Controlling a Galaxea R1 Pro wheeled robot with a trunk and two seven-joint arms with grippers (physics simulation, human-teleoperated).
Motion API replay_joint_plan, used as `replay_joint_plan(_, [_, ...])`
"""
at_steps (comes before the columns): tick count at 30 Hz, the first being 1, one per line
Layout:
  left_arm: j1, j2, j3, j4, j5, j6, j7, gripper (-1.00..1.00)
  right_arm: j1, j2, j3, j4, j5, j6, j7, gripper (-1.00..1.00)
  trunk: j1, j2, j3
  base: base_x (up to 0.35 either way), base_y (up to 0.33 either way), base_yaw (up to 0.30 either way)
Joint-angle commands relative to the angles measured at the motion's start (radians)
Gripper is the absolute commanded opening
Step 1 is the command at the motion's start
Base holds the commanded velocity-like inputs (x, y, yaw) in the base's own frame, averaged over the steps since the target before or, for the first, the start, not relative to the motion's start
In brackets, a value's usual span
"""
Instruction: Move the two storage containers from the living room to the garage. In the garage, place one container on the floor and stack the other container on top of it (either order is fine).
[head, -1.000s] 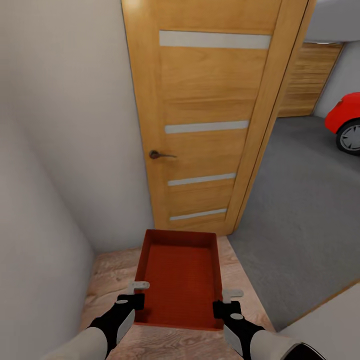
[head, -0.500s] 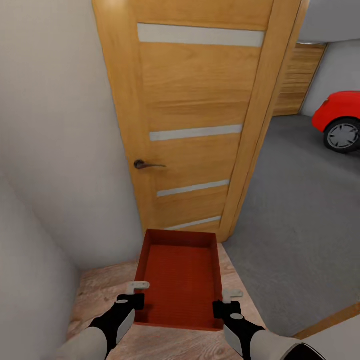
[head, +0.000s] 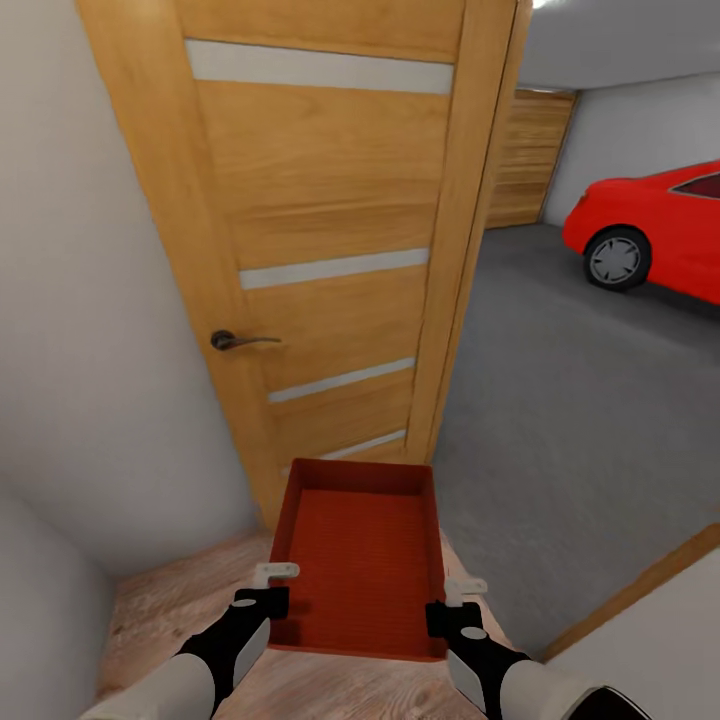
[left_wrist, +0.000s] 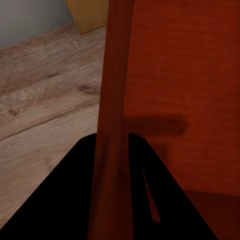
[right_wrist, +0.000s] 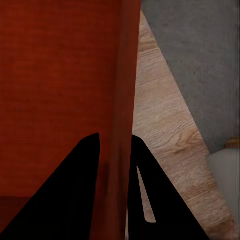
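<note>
At the garage threshold, I hold one red-orange storage container (head: 358, 560) level in front of the trunk, above the light wood plank floor (head: 170, 610), its open top upward and its interior bare. I have the left gripper (head: 268, 588) clamped over the container's left wall near the near corner; the left wrist view shows its two dark fingers (left_wrist: 75, 200) straddling that wall (left_wrist: 112, 100), one inside and one outside, closed against it. I have the right gripper (head: 455, 602) clamped the same way on the right wall, and the right wrist view shows the fingers (right_wrist: 82, 195) pinching the rim (right_wrist: 125, 90).

Directly ahead stands an open wooden door (head: 320, 230) with four pale horizontal strips and a dark lever handle (head: 240, 341). To its right the garage opens: dark grey concrete floor (head: 570, 420), white-grey walls, a slatted wooden panel (head: 525, 160) at the back and a red coupe car (head: 660, 225) at the right edge. I read no brand, label or lettering on the container, door or car.
</note>
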Motion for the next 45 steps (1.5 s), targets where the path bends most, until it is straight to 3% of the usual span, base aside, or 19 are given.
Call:
replay_joint_plan(1, [0.000, 0.001, -0.004, 0.002, 0.008, 0.007, 0.009, -1.00, -0.001, -0.024, 0.008, 0.000, -0.009, -0.043, -0.069, -1.00, 0.000, -0.002, -0.002, 0.000, 0.000, -0.286])
replay_joint_plan(11, [0.000, 0.001, -0.004, 0.002, 0.008, 0.007, 0.009, -1.00, -0.002, -0.027, 0.007, -0.001, -0.009, -0.043, -0.069, -1.00, 0.000, -0.002, -0.002, 0.000, 0.000, -0.257])
replay_joint_plan(29, [0.001, 0.001, -0.004, 0.003, 0.009, 0.008, 0.008, -1.00, -0.001, -0.026, 0.007, 0.000, -0.009, -0.043, -0.069, -1.00, 0.000, -0.002, -0.002, 0.188, 0.225, -0.019])
replay_joint_plan(45, [0.001, 0.000, -0.004, 0.001, 0.008, 0.007, 0.008, -1.00, -0.002, -0.027, 0.007, 0.000, -0.010, -0.043, -0.069, -1.00, 0.000, -0.002, -0.002, 0.018, 0.017, -0.267])
